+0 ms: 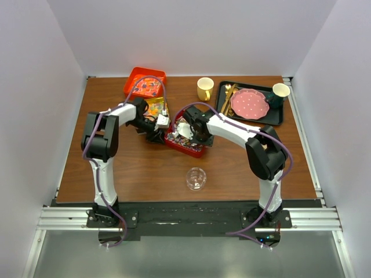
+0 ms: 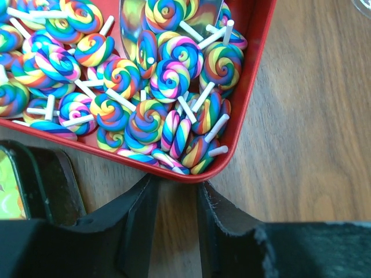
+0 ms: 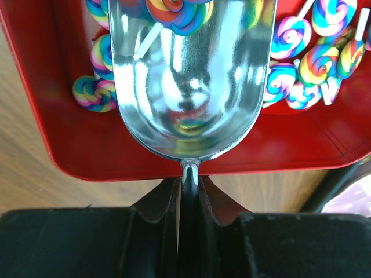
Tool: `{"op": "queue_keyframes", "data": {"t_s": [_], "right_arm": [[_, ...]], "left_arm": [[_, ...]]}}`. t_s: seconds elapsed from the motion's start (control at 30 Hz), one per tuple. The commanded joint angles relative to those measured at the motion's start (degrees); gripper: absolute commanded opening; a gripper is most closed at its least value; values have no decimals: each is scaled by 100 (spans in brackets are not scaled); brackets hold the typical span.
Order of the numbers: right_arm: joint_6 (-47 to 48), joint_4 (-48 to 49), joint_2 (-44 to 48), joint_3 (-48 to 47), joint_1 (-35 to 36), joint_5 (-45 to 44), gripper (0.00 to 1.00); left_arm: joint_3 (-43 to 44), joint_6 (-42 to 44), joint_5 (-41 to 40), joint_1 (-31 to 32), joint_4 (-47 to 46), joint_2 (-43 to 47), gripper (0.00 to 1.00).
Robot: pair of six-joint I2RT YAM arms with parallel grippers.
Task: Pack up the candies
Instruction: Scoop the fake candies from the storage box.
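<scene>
Rainbow swirl lollipop candies (image 2: 168, 75) fill a red tray (image 2: 255, 52) in the middle of the table (image 1: 194, 152). My left gripper (image 2: 177, 188) is open and empty, its fingertips right at the tray's outer rim near a corner. It shows in the top view (image 1: 161, 133) at the tray's left side. My right gripper (image 3: 190, 182) is shut on the handle of a metal scoop (image 3: 185, 87). The scoop lies inside the tray with one lollipop (image 3: 174, 14) at its far lip and more candies (image 3: 301, 63) beside it. The scoop's bowl also shows in the left wrist view (image 2: 132, 23).
A clear cup (image 1: 196, 178) stands near the front middle. An orange tray of orange-red candies (image 1: 145, 84) and a yellow container (image 1: 155, 107) sit behind the left gripper. A yellow mug (image 1: 204, 88) and a black tray (image 1: 278, 119) with a pink dotted plate (image 1: 249, 104) are at the back right.
</scene>
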State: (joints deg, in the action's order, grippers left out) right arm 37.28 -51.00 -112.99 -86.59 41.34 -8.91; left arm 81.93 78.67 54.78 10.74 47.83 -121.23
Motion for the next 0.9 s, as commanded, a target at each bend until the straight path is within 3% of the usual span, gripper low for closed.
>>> {"op": "queue_keyframes", "data": {"t_s": [0.0, 0.13, 0.27, 0.4, 0.5, 0.67, 0.7, 0.87], "right_arm": [[588, 1303, -48, 107, 269, 636, 0], [737, 1243, -153, -15, 286, 434, 0], [912, 864, -329, -368, 313, 179, 0], [1255, 830, -57, -69, 331, 12, 0], [1449, 697, 128, 150, 331, -58, 0], [1686, 645, 59, -41, 357, 239, 0], [1695, 348, -12, -164, 331, 527, 0], [1476, -146, -276, -447, 418, 1540, 0]], "left_arm": [[665, -493, 489, 147, 242, -93, 38], [826, -344, 709, 305, 1104, -209, 39], [351, -1150, 823, 525, 535, 125, 40], [139, -2493, 849, 719, -45, 266, 40], [-80, -2812, 972, 727, -221, 345, 41], [-1494, -4296, 614, 797, -2669, 1004, 40], [-1609, -4899, 508, 798, -3005, 1100, 41], [-1926, -5616, 498, 824, -4017, 1110, 41]]}}
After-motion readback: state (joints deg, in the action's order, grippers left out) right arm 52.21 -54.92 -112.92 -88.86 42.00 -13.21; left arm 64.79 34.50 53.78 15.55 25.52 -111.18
